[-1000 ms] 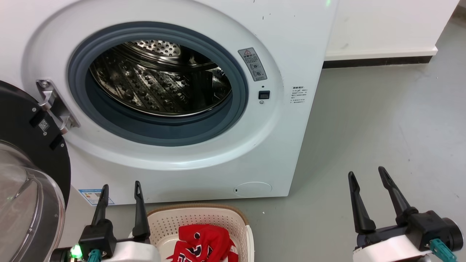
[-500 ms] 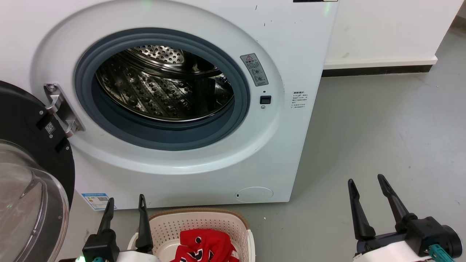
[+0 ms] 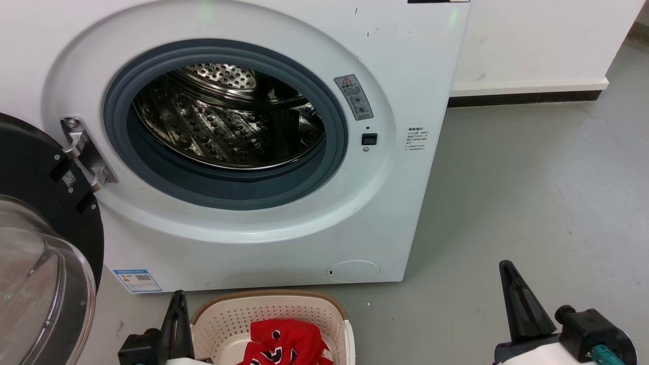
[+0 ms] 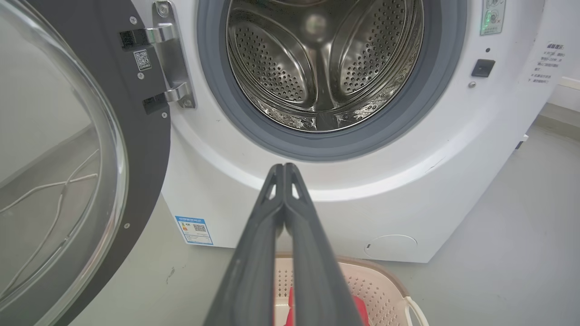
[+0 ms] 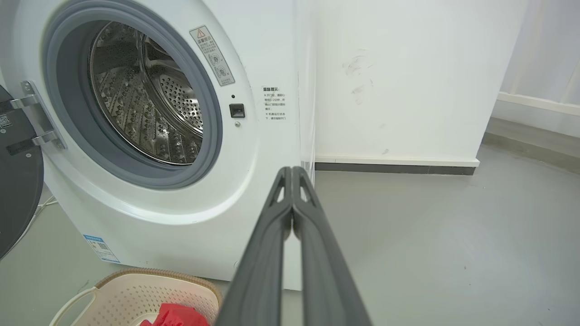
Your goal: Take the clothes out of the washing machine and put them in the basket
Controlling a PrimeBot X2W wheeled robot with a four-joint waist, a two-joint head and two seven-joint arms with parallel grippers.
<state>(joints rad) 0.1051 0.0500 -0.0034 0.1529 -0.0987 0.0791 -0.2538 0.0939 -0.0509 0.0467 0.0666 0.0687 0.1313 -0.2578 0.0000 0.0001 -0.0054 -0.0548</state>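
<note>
The washing machine (image 3: 405, 61) stands with its door (image 3: 30, 243) swung wide open on the left, hinge side against the white front. Through the grey seal (image 3: 223, 190) the steel drum (image 3: 223, 121) shows, dotted with holes. The basket (image 3: 274, 295) sits on the grey floor (image 3: 532, 177) just in front of the machine's lower edge, below the round opening. The clothes (image 3: 284, 344) lie bunched inside the basket, bright red with white and dark marks; how many pieces there are cannot be told, as the heap is cut off by the bottom edge of the head view.

The left gripper (image 3: 178, 299) hangs just beside the basket's left rim, its two dark fingers pressed together with nothing between them; the left wrist view shows the tips meeting in front of the machine. The right gripper (image 3: 507, 271) is well apart to the right, over bare floor, its fingers likewise closed flat against each other and holding nothing. A white wall (image 3: 532, 40) with a dark skirting runs behind the machine's right side
</note>
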